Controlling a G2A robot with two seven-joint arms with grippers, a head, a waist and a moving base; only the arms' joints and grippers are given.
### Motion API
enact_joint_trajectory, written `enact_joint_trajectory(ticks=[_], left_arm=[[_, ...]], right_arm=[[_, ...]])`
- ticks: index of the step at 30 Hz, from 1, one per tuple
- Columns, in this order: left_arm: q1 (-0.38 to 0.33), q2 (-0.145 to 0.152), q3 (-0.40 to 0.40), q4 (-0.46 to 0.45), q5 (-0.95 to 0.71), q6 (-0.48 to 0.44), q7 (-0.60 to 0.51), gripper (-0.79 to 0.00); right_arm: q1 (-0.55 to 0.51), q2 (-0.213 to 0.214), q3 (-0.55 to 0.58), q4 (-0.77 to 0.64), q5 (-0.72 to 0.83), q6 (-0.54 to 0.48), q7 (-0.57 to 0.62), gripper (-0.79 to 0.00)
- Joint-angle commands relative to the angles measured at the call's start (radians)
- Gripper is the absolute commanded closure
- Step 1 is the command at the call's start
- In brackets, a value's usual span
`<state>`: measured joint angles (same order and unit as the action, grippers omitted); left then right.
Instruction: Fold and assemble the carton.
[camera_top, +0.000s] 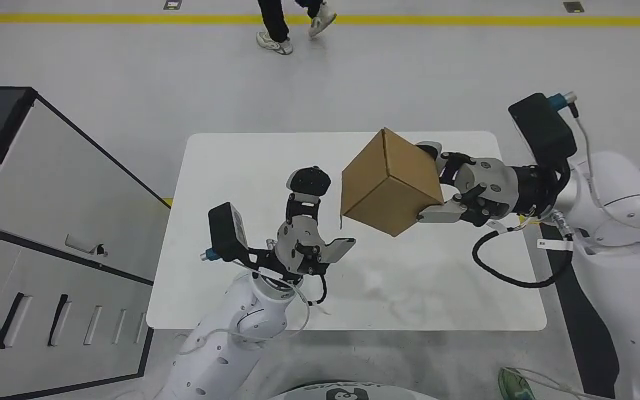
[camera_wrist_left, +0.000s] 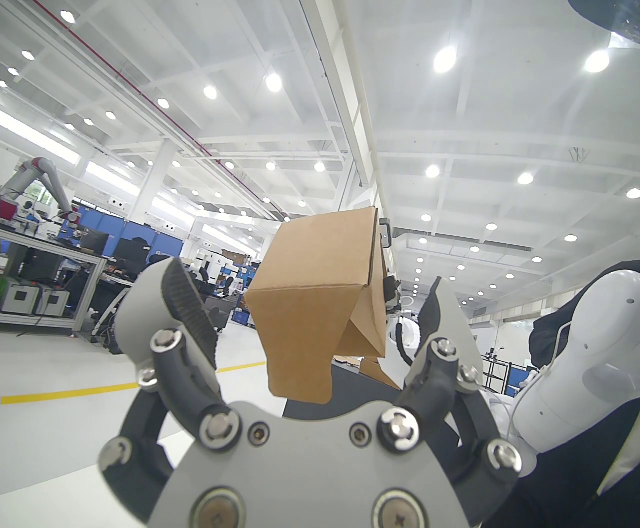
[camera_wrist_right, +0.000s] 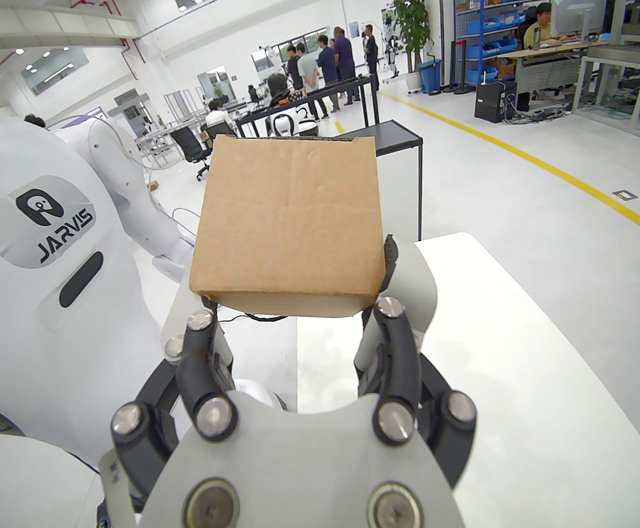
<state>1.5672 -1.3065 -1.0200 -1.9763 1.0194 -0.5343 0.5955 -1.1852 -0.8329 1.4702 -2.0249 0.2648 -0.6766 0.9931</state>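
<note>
Right jaws clamped on carton (camera_top: 388, 182), left jaws spread nearby

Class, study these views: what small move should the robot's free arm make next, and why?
Likely lift the open left claw to the loose flap hanging from the carton and push it shut; the right claw grips the carton above the table.

The top view looks down from overhead on the white rectangular bench (camera_top: 450, 290). The left wrist view sits close behind the left tool (camera_wrist_left: 305, 285), tilted up at the white hall ceiling (camera_wrist_left: 450, 150). The right wrist view, close behind the right tool (camera_wrist_right: 295, 280), faces across the bench. All share the brown cardboard carton (camera_top: 390, 180).
</note>
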Motion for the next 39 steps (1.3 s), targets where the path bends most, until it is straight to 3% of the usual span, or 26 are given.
enact_joint_trajectory(ticks=[1, 18, 39], left_arm=[[0.000, 0.000, 0.000, 0.000, 0.000, 0.000, 0.000, -0.785], [0.000, 0.000, 0.000, 0.000, 0.000, 0.000, 0.000, -0.785], [0.000, 0.000, 0.000, 0.000, 0.000, 0.000, 0.000, -0.785]], right_arm=[[0.000, 0.000, 0.000, 0.000, 0.000, 0.000, 0.000, 0.000], [-0.001, 0.000, 0.000, -0.001, -0.001, 0.003, -0.005, 0.000], [0.024, -0.001, -0.048, -0.023, -0.168, 0.047, -0.018, 0.000]])
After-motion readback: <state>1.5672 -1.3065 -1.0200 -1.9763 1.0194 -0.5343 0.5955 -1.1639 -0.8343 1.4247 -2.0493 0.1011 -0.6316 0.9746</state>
